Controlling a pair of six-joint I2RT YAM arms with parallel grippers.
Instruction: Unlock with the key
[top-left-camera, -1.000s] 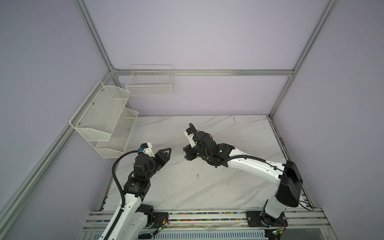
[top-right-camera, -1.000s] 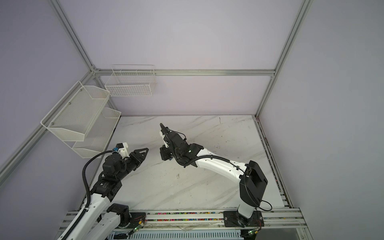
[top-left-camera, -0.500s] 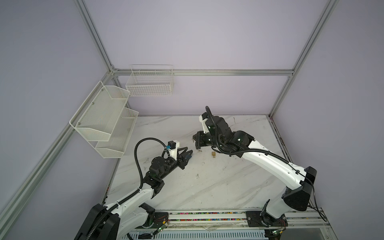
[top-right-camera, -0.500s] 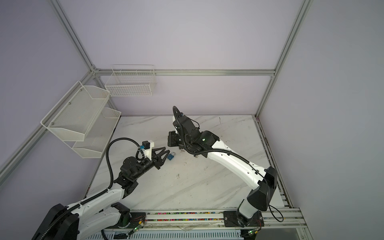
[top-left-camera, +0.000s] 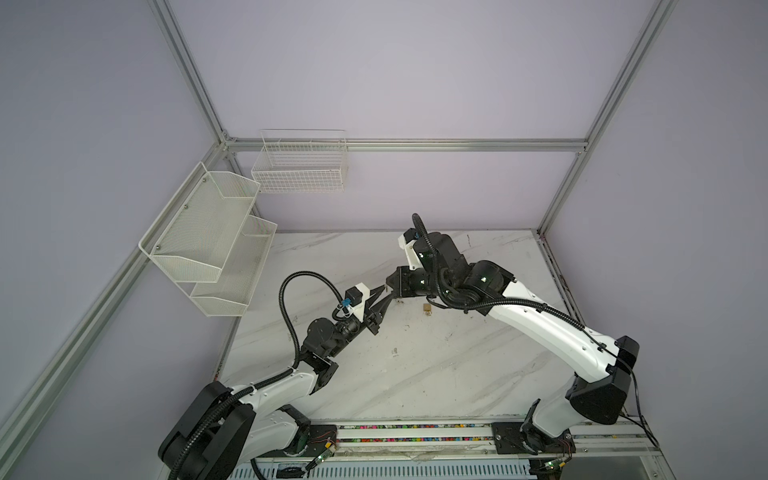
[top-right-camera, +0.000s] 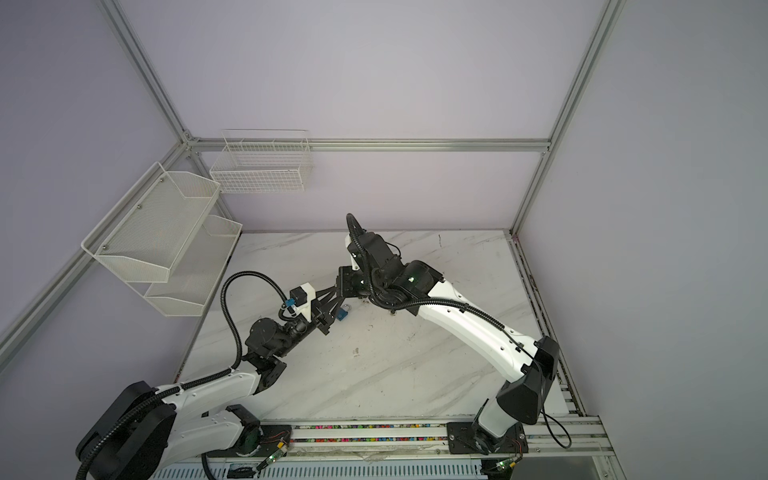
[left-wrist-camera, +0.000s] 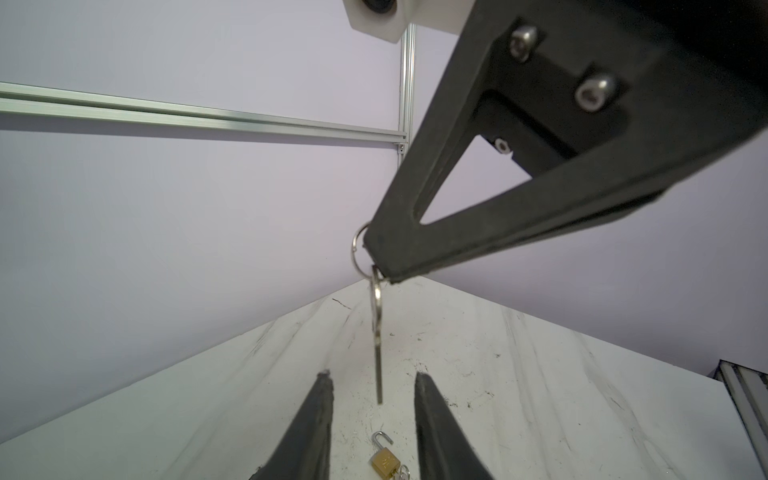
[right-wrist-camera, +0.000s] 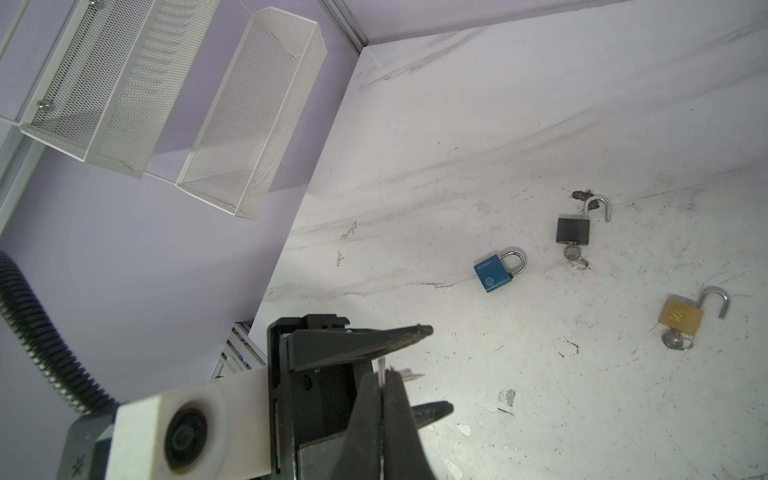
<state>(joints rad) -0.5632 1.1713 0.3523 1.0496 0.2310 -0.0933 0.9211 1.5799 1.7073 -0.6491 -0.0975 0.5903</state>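
Left tool (left-wrist-camera: 372, 377) and right tool (right-wrist-camera: 382, 376) have swung together since a second ago. Right tool pinches the key (left-wrist-camera: 377, 328) by its head. The blade hangs between the left tool's narrowly parted jaws, untouched. Blue padlock (right-wrist-camera: 492, 272) lies closed on the surface (right-wrist-camera: 540, 124).

The left gripper (left-wrist-camera: 372, 377) has swung a short way right, to about the middle of the tabletop (top-left-camera: 415, 374), and its jaws have narrowed on either side of the key (left-wrist-camera: 377, 328) hanging from the right gripper (right-wrist-camera: 381, 376).
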